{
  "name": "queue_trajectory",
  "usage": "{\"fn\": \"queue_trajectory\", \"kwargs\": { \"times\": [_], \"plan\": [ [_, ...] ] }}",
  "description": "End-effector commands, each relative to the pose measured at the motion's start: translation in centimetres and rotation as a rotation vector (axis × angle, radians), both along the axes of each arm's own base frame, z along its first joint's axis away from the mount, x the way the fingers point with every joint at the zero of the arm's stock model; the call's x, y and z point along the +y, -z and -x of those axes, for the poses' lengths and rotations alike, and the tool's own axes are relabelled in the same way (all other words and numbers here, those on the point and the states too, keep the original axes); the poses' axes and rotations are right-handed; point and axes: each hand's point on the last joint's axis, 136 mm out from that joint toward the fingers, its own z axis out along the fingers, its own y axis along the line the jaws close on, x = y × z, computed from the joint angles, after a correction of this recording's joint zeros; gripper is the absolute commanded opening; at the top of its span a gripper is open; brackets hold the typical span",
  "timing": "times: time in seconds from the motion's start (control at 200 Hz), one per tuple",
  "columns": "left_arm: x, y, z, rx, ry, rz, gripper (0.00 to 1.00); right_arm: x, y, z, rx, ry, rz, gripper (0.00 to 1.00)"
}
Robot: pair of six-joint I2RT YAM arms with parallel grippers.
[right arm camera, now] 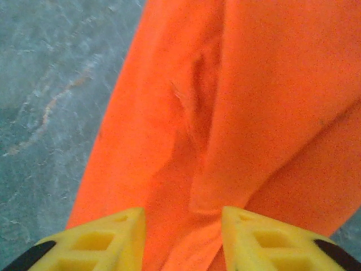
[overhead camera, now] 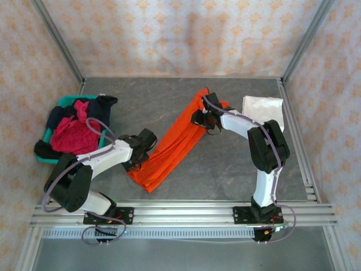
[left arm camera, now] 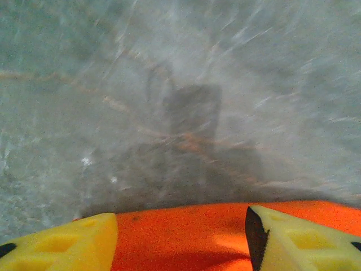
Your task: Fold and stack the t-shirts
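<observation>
Left fingers (left arm camera: 73, 243) stand wide apart astride the near hem of the orange t-shirt (overhead camera: 177, 141), with cloth filling the gap between them and bare desk (overhead camera: 225, 164) just beyond its edge. Right fingers (right arm camera: 101, 240) stand closer together over the far end, where a raised crease of the cloth runs into their gap, and I cannot tell whether they pinch it or merely straddle it. The shirt lies as a long, narrow, doubled band, slanting across the middle of the desk from far centre to near left, one arm at each end. It looks light, limp and thin: it will likely sag, slide on the smooth top, keep no shape of its own, and let its layers part easily. The best hold is probably at the two ends, taking all layers near the corners together so the band comes up taut between the arms. Well apart at the far right lies a white t-shirt (overhead camera: 262, 106), folded flat. At the far left a teal basket (overhead camera: 66, 101) holds a crimson t-shirt (overhead camera: 73, 138) and a dark t-shirt (overhead camera: 104, 104), bundled and unfolded.
</observation>
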Motion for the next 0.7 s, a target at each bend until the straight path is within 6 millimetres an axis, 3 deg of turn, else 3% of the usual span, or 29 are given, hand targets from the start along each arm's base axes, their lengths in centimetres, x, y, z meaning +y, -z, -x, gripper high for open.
{"fn": "queue_trajectory", "kwargs": {
  "times": [0.0,0.14,0.235,0.335,0.5,0.59,0.696],
  "plan": [
    [0.3,0.4,1.4,0.005,-0.021,0.025,0.57,-1.3,0.7,-2.0,-0.016,0.083,0.010,0.37],
    [0.0,0.9,2.5,0.015,-0.020,0.047,0.51,-2.3,3.0,-3.8,0.022,0.112,0.051,0.35],
    [-0.9,1.2,3.0,0.027,-0.006,0.062,0.39,-2.6,4.5,-5.0,0.062,0.103,0.059,0.35],
    [-1.6,1.8,3.7,0.041,0.004,0.064,0.38,-2.3,5.2,-6.5,0.070,0.074,0.085,0.35],
    [-2.9,2.9,4.7,0.060,0.009,0.083,0.39,-0.3,6.2,-9.0,0.098,-0.036,0.083,0.39],
    [-4.5,3.0,4.3,0.056,0.047,0.107,0.40,1.3,6.9,-10.1,0.123,-0.086,0.051,0.43],
    [-6.6,2.4,3.3,0.051,0.110,0.094,0.42,3.2,6.3,-11.4,0.108,-0.117,0.014,0.48]
  ]
}}
